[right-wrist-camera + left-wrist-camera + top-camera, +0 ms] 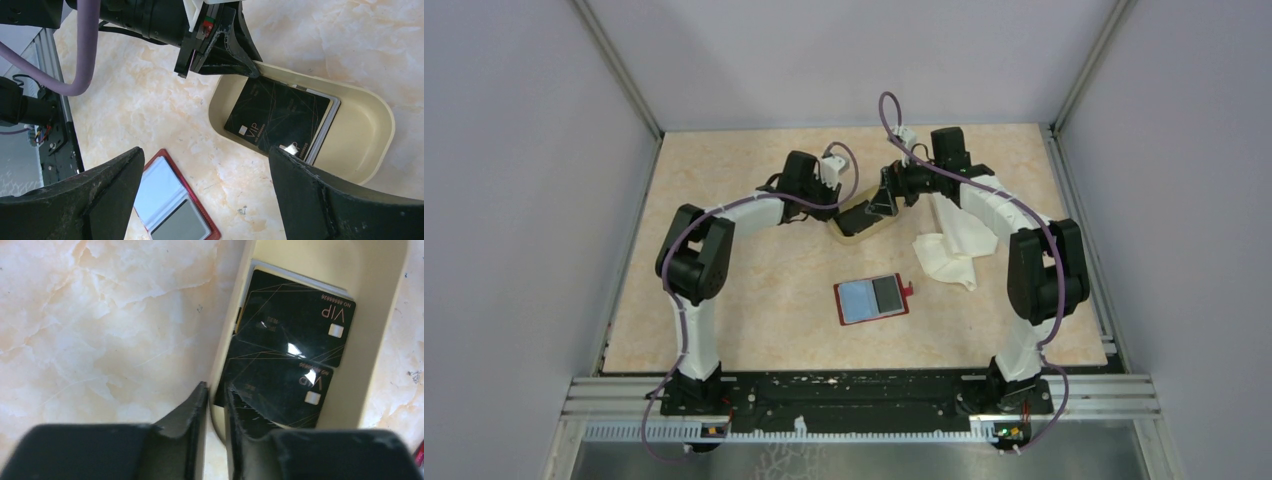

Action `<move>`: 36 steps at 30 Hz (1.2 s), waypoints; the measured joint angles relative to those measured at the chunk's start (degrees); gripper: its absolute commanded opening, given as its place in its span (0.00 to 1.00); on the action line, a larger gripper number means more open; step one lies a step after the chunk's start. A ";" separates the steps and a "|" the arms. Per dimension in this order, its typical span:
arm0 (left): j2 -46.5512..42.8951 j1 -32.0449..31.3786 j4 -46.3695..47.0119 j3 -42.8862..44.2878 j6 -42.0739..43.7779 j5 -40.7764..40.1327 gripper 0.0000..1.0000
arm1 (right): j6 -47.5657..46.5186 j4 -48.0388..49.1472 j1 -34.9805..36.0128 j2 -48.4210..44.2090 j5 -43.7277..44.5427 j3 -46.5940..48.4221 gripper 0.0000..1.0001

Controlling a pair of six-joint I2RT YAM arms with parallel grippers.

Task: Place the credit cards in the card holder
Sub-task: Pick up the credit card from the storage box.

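left pincer [215, 390] nearly shut astride tray [372, 275] wall, can't tell if gripping; right pincer [205, 150] wide open; credit cards [295, 315] in tray, card holder [872, 299] open on worktop [754, 300]; rec: pinch top card edge only, w/o tray wall.

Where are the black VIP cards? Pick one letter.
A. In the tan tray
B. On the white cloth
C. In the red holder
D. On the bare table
A: the cards lie stacked inside the tray, within its raised wall.
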 measured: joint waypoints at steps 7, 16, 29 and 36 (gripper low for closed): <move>-0.83 0.02 0.76 -1.73 0.70 1.38 0.05 | 0.02 0.00 0.00 0.57 -0.20 0.00 0.87; -9.60 -0.61 4.66 -14.71 -3.87 1.84 0.00 | 4.20 -0.24 0.44 6.64 1.05 -0.02 0.74; -13.86 -9.40 4.46 -18.64 -13.86 -15.93 0.00 | 3.50 -6.29 8.33 11.39 15.78 1.64 0.75; -13.86 -10.01 4.13 -18.64 -14.51 -19.91 0.00 | 2.93 -7.74 8.35 11.76 22.67 2.78 0.75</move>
